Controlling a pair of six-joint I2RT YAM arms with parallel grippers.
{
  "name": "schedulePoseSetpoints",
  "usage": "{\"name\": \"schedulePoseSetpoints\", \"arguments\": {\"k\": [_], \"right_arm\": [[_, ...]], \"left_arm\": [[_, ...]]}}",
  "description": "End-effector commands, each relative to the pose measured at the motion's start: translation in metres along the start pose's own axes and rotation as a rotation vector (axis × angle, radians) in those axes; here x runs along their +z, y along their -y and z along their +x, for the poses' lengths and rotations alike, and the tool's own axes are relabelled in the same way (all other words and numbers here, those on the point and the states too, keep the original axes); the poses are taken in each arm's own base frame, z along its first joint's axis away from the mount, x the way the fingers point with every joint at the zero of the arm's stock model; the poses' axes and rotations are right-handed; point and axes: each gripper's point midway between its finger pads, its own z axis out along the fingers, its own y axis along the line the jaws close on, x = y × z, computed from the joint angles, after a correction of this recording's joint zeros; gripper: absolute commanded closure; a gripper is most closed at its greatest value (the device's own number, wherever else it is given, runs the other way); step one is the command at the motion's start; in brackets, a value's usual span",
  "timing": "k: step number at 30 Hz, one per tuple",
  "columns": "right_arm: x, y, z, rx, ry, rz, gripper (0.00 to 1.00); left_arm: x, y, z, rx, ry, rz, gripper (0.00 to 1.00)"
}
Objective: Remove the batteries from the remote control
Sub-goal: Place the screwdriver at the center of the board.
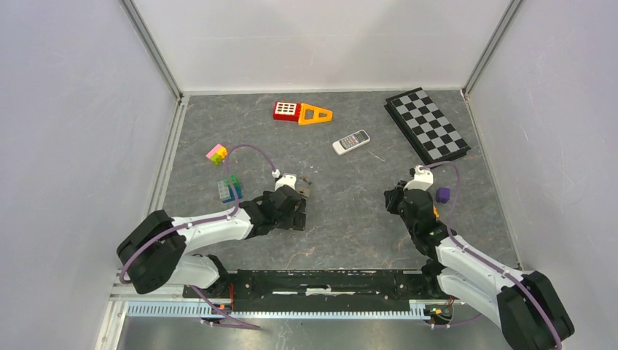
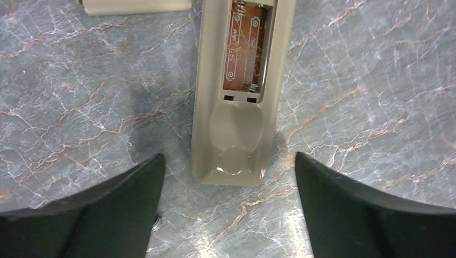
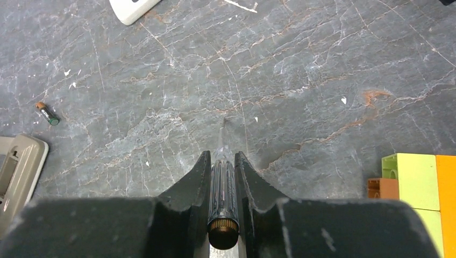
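The remote control (image 2: 236, 134) lies back-up on the counter (image 1: 350, 233), left of centre and closer to the near edge than the far one. Its long axis runs straight away from the left end effector (image 2: 228, 157) toward the far edge. That end effector hangs low over the remote's near end with its jaws spread wide, one on each side of the body and touching neither — released, holding nothing. The left arm reaches in low from the near-left corner.

The battery bay (image 2: 244, 54) is uncovered and looks empty: a bare brown floor with polarity marks and no dark cylinder. A flat beige piece (image 2: 134, 5), probably the cover, lies just beyond on the left.

One battery (image 3: 47, 114) shows in the right wrist view. It is loose on the counter just past the remote's corner, lying slantwise and well off to the left of the right end effector (image 3: 221, 156). That end effector is clenched on a pen-like stick (image 3: 223, 188) whose tip points toward the far edge. I cannot find a second battery. In my judgement the left arm is nearer to both remote and battery — any check of the bay falls to it.
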Motion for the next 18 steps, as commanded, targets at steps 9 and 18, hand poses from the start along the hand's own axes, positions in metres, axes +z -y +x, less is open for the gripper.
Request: {"name": "schedulePoseSetpoints", "arguments": {"k": [9, 18], "right_arm": [[-0.003, 0.023, 0.043, -0.025, -0.070, 0.028, 0.92], [-0.011, 0.019, 0.058, -0.078, -0.144, -0.028, 0.57]], "left_arm": [[-0.046, 0.012, -0.034, 0.021, 0.112, 0.119, 0.00], [-0.081, 0.034, -0.118, 0.052, 0.351, 0.201, 0.00]]}}
